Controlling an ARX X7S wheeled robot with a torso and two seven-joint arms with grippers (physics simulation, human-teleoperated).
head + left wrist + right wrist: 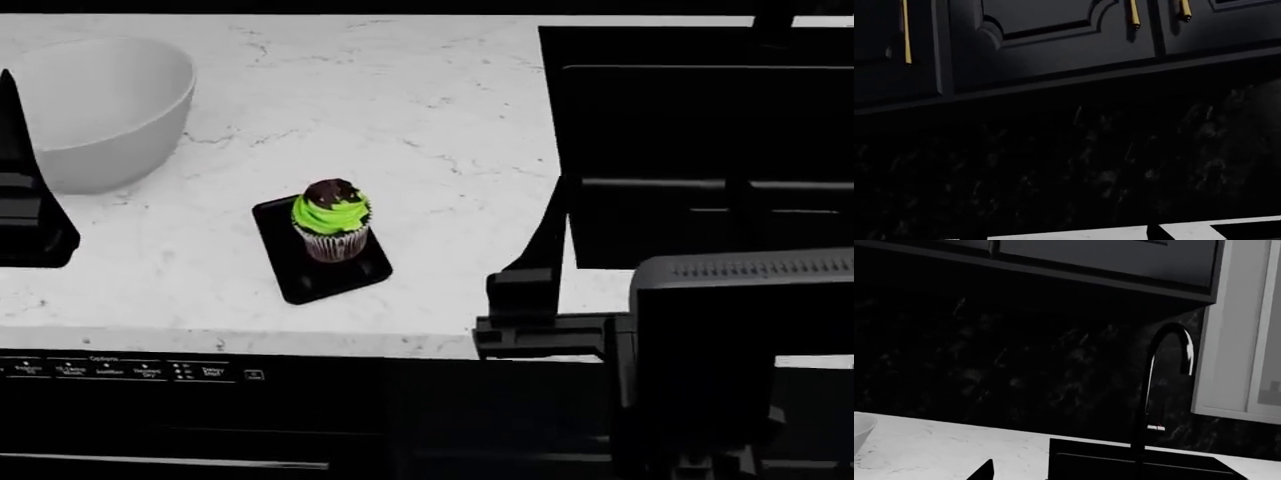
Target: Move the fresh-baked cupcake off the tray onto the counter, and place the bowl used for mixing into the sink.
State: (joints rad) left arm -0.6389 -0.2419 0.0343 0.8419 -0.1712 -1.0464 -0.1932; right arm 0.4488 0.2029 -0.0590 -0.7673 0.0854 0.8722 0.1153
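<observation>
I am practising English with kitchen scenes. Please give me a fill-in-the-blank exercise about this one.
1. The cupcake stands on the ____.
2. The frosting of the cupcake is ____.
3. The white bowl rests on the ____, not in the sink.
4. From the head view, the sink lies to the ____ of the cupcake.

Missing words: tray; green; counter; right

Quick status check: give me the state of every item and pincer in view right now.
cupcake: upright on the tray
tray: flat on the counter
bowl: upright on counter, looks empty
sink: nothing visible inside
left pincer: unclear, holding nothing
right pincer: unclear, holding nothing
</observation>
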